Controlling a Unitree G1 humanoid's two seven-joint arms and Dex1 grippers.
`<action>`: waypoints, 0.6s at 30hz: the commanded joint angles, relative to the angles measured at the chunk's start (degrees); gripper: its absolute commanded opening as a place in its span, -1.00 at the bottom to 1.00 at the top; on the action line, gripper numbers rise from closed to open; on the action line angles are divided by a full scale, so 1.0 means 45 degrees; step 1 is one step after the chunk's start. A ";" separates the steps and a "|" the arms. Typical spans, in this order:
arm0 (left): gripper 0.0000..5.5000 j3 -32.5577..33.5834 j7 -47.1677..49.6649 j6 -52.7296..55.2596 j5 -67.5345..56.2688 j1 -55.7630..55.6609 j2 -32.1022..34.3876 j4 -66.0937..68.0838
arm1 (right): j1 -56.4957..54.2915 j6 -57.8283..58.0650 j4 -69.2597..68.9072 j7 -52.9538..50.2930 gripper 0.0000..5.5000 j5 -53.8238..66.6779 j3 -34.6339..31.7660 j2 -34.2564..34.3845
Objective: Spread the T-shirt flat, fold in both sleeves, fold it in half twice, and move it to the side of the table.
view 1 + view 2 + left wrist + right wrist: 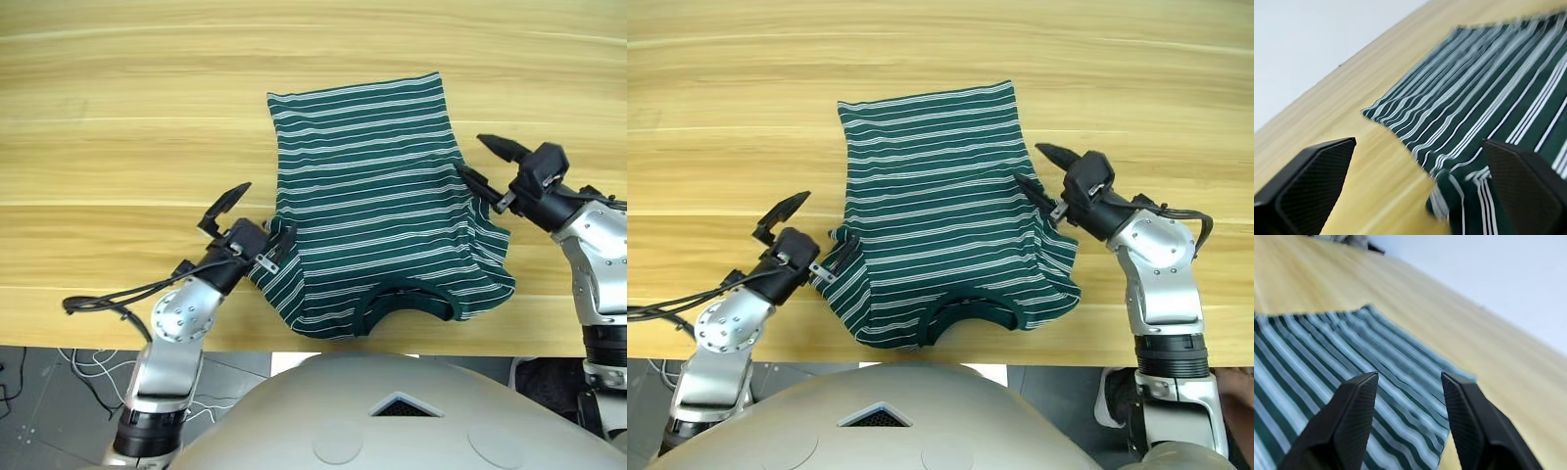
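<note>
Left eye view, green striped T-shirt point(372, 196)

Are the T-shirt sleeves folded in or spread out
Spread out: a sleeve sticks out from the T-shirt on both sides near the collar.

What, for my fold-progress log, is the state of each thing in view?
T-shirt: flat on the table, sleeves spread out, not yet folded in half.
Left gripper: jaws open, at the shirt's left edge.
Right gripper: jaws open, at the shirt's right edge.
</note>
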 commanded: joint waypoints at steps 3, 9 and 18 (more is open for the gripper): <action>0.73 -0.1413 -0.0596 -0.0087 0.1332 -0.1466 0.0339 0.1034 | -0.0444 -0.0352 -0.0493 -0.0429 -0.13 -0.0219 -0.0408 0.0567; 0.73 -0.1489 -0.0976 -0.0381 0.1516 -0.2247 0.0708 0.2422 | -0.1058 0.0032 -0.1623 -0.1208 -0.13 0.0072 -0.1101 0.0842; 0.73 -0.0661 -0.0944 -0.0649 0.1548 -0.2132 0.1164 0.2557 | -0.1707 0.0505 -0.2068 -0.2457 -0.13 0.0301 -0.2119 0.1426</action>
